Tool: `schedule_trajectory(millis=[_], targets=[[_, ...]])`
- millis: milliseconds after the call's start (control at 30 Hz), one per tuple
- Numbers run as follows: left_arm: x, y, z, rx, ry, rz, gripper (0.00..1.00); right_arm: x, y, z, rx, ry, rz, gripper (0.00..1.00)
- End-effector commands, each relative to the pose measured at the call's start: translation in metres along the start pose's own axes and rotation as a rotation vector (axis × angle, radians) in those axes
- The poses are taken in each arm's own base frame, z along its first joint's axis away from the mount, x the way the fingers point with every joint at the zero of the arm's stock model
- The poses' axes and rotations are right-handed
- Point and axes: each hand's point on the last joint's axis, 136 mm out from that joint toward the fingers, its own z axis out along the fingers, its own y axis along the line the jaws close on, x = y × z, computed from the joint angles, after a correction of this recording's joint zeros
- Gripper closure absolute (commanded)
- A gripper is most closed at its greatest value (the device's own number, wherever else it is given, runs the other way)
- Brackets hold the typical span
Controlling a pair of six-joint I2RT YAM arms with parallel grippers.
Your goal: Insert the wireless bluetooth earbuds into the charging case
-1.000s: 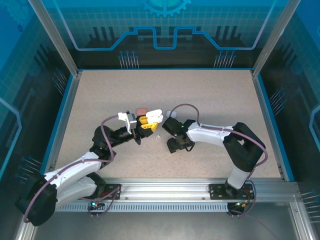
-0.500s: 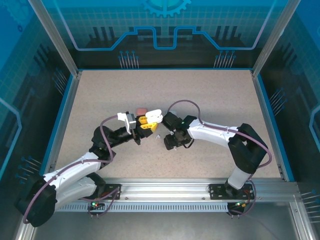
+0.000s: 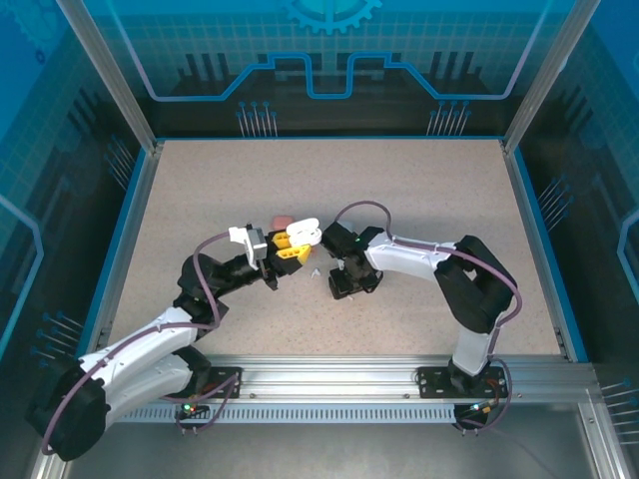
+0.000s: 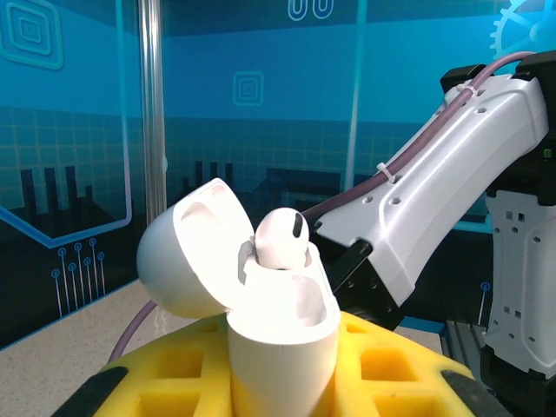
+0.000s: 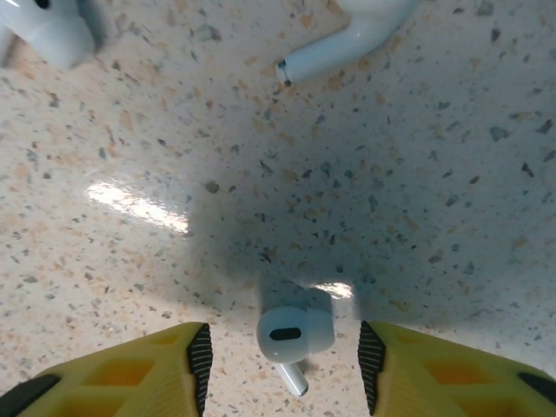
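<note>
Currently, the target bud (image 5: 295, 334) lies on the worktop (image 5: 391, 217) between the two yellow pads (image 5: 130, 373) of the right claw (image 5: 285, 369). In the right wrist view its rounded head faces up and its stem points toward 5 o'clock, so the long axis runs roughly along the claw's approach and not across the jaws. The jaws stand apart at a moderate width, with a gap on each side of the bud and neither pad touching it. The right arm is the nearer one, and the coming move appears to be a closing pinch on the head.

Two spare buds lie farther out, one at 11 o'clock (image 5: 48, 30) and one at 1 o'clock (image 5: 347, 39). Both are well apart from the pads.

The left claw (image 4: 282, 369) is clamped on the case (image 4: 278, 321) and holds it upright. The lid (image 4: 187, 261) is hinged open toward 9 o'clock. A seated bud (image 4: 280, 236) sits in one socket. In the top view the case (image 3: 305, 232) lies at about 11 o'clock from the target bud (image 3: 313, 271), and near it.

Materials:
- Buds and case are smooth, glossy white plastic with rounded, pebble-like contours, so they are likely to slip under a light pinch.
- The pads are yellow with recessed pockets.
- The worktop is a speckled beige surface, flat and slightly reflective.
</note>
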Motion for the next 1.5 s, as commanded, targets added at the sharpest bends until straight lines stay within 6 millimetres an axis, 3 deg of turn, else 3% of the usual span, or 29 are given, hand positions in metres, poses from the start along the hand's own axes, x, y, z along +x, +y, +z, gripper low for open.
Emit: schedule_trajectory(millis=[0,600,1000,1133,1233,1467], targets=[[0.001,-0.001,-0.002,-0.009,-0.004,0.027,0.97,-0.003,0.001,-0.001,-0.014,0.021,0.011,0.5],[0.003,0.0,-0.003,-0.015,0.003,0.034,0.97,0.005,-0.001,0.014,-0.007,0.08,0.014,0.64],[0.005,0.0,-0.002,-0.016,0.008,0.029,0.97,-0.001,0.003,-0.005,-0.041,0.026,0.015,0.7],[0.003,0.0,-0.002,-0.015,0.006,0.027,0.97,-0.012,0.004,-0.028,-0.06,-0.088,0.014,0.7],[0.002,0.001,-0.001,-0.021,0.005,0.026,0.97,-0.022,0.001,-0.057,-0.072,-0.21,0.018,0.7],[0.007,0.007,0.005,-0.032,0.021,0.006,0.98,-0.045,-0.004,-0.152,-0.148,-0.576,0.04,0.72]])
